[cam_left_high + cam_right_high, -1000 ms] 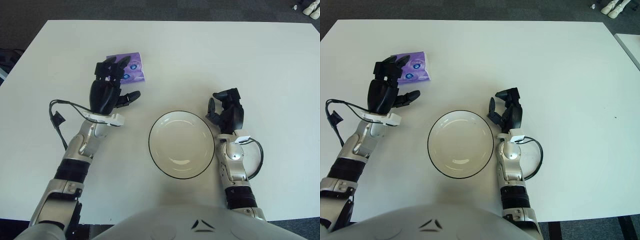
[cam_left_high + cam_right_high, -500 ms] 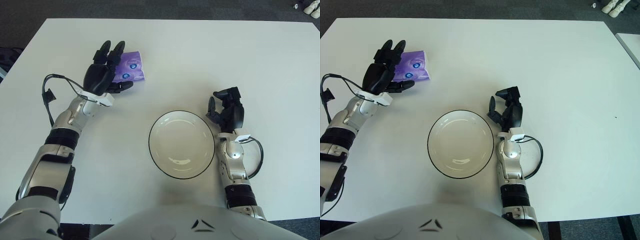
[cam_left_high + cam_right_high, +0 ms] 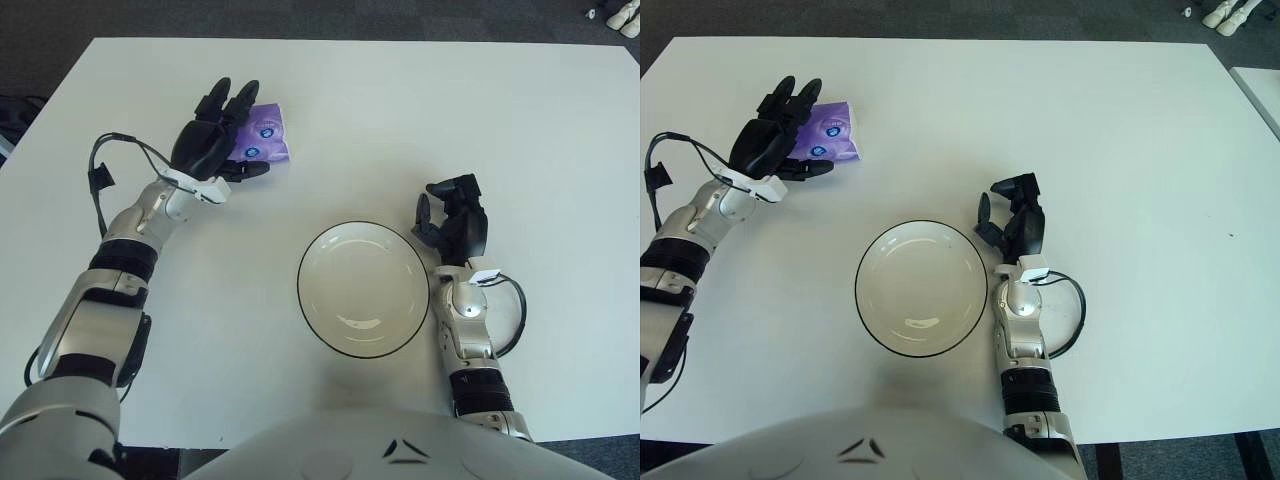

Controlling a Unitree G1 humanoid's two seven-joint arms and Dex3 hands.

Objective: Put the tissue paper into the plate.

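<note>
A purple tissue pack lies flat on the white table at the far left. My left hand is over its left part, fingers spread open, thumb beside its near edge, covering part of it. A white plate with a dark rim stands empty at the middle front. My right hand rests just right of the plate, fingers loosely curled, holding nothing.
The white table spreads wide behind and to the right. A black cable loops off my left wrist. The table's left edge lies close beyond my left arm.
My left hand has moved up and left onto the tissue pack and its fingers have spread over it. The pack, the plate and my right hand have not moved.
</note>
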